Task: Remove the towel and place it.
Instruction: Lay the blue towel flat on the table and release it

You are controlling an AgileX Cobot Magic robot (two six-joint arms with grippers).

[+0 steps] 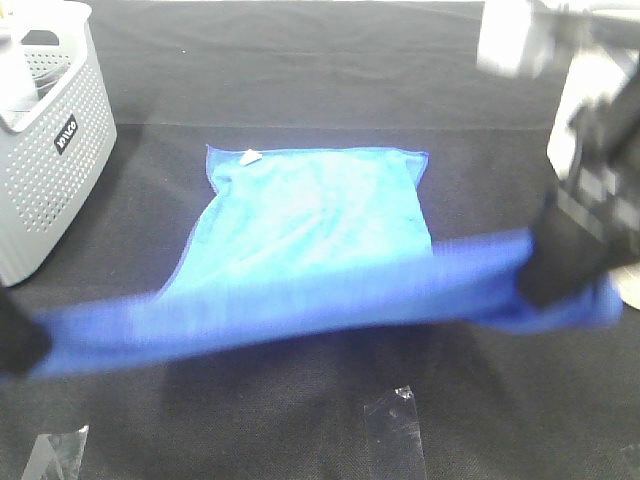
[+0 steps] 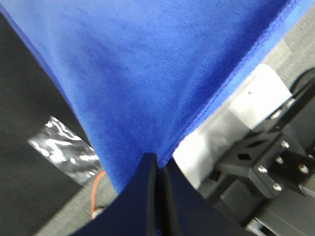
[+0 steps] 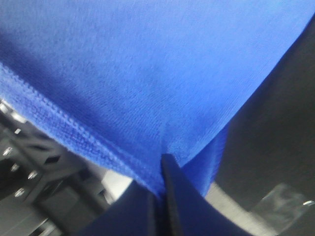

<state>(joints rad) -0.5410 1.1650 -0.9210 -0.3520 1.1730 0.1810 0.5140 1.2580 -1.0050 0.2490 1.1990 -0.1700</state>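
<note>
The towel [image 1: 320, 240] is a large blue cloth with a small white tag [image 1: 251, 156] at its far left corner. Its far half lies flat on the black table [image 1: 300, 70], while its near edge is lifted and stretched between both grippers. My left gripper [image 1: 18, 340] is shut on the near left corner at the view's left edge. My right gripper [image 1: 558, 265] is shut on the near right corner. In the left wrist view the towel [image 2: 147, 73] runs into the closed fingers [image 2: 147, 196]. The right wrist view shows the towel [image 3: 147, 73] pinched by closed fingers [image 3: 172, 196].
A white perforated basket [image 1: 50, 140] stands at the far left. Strips of clear tape [image 1: 395, 430] and tape [image 1: 55, 455] lie on the near table. White objects [image 1: 515, 35] and the right arm's blurred body [image 1: 600, 170] fill the far right.
</note>
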